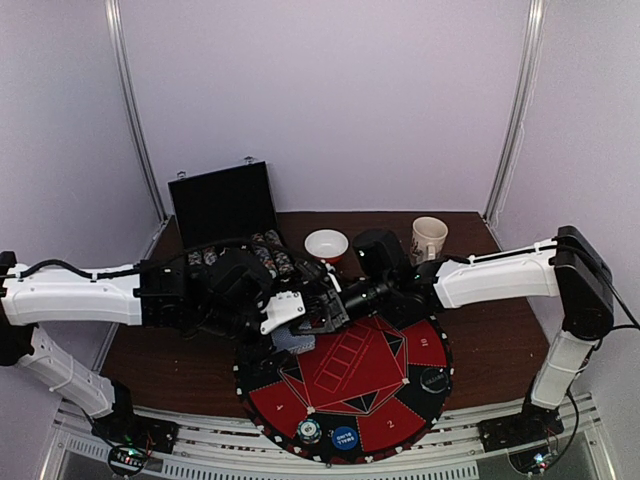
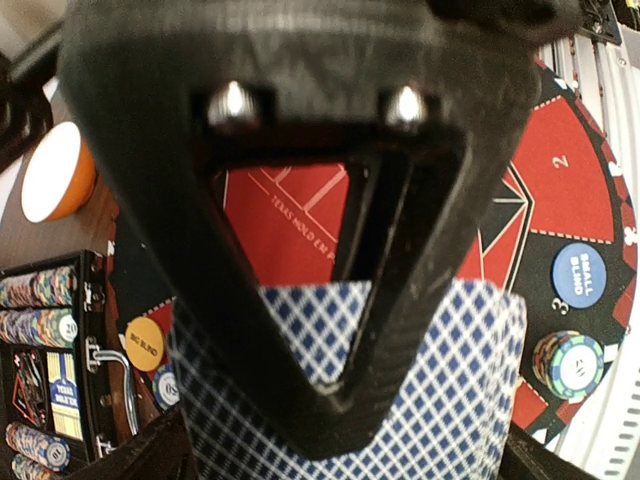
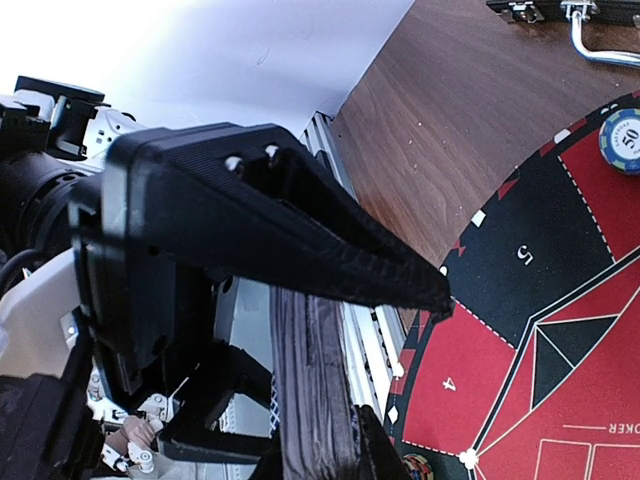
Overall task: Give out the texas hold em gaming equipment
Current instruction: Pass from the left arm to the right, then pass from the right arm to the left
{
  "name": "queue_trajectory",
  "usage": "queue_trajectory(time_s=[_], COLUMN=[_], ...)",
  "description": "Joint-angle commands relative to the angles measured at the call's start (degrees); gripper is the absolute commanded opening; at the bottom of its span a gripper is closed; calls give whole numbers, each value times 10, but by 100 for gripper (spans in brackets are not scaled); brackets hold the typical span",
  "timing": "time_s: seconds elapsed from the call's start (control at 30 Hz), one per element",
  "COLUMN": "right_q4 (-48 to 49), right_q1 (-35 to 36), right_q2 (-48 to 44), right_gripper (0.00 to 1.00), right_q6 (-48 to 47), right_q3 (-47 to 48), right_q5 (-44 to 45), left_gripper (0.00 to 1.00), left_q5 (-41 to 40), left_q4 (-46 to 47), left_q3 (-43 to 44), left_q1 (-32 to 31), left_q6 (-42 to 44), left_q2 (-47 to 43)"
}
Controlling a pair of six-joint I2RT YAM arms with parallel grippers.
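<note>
Above the mat's (image 1: 400, 400) left rim, we find the card deck (image 2: 450, 385) clamped across its thickness by the right gripper's (image 3: 400, 365) narrow jaws. The left gripper's (image 2: 345, 465) jaws stand wide, flanking the deck; we cannot tell whether they touch it. A shallow pinch could let cards slip and fan onto the counter (image 1: 180, 360).

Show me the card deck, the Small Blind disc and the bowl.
Card deck (image 2: 450, 390), left wrist view, on its blue-checked back.
Small Blind disc (image 2: 580, 275), left wrist view, on its blue face.
Bowl (image 2: 50, 172), left wrist view, on its white inside.
</note>
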Motion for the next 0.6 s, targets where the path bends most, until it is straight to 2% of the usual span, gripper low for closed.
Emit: queue_trajectory(time_s=[0.0, 0.03, 0.13, 0.2, 0.37, 0.43, 0.5, 0.57], right_q4=[19, 19, 17, 15, 4, -22, -53, -75], right_q1=[3, 2, 2, 2, 2, 3, 2, 3], right_q2=[-23, -24, -24, -23, -27, -27, -28, -27], right_gripper=[0, 0, 0, 0, 0, 8, 19, 26], right_q6=[8, 8, 5, 2, -7, -24, -45, -59], right_q3=[-2, -3, -5, -7, -4, 2, 10, 15], right_q5=[1, 2, 6, 4, 1, 10, 30, 46], left_gripper=[91, 88, 66, 57, 55, 49, 49, 49], left_q5=[-8, -8, -3, -3, -2, 2, 3, 1], left_q4=[63, 66, 76, 75, 60, 58, 56, 56], left_q3=[-5, -5, -6, -10, -20, -20, -19, -20], left_q1=[0, 0, 0, 0, 1, 1, 1, 1], left_q6=[26, 27, 27, 26, 18, 15, 13, 13], left_q2=[12, 13, 7, 3, 0, -3, -5, -10])
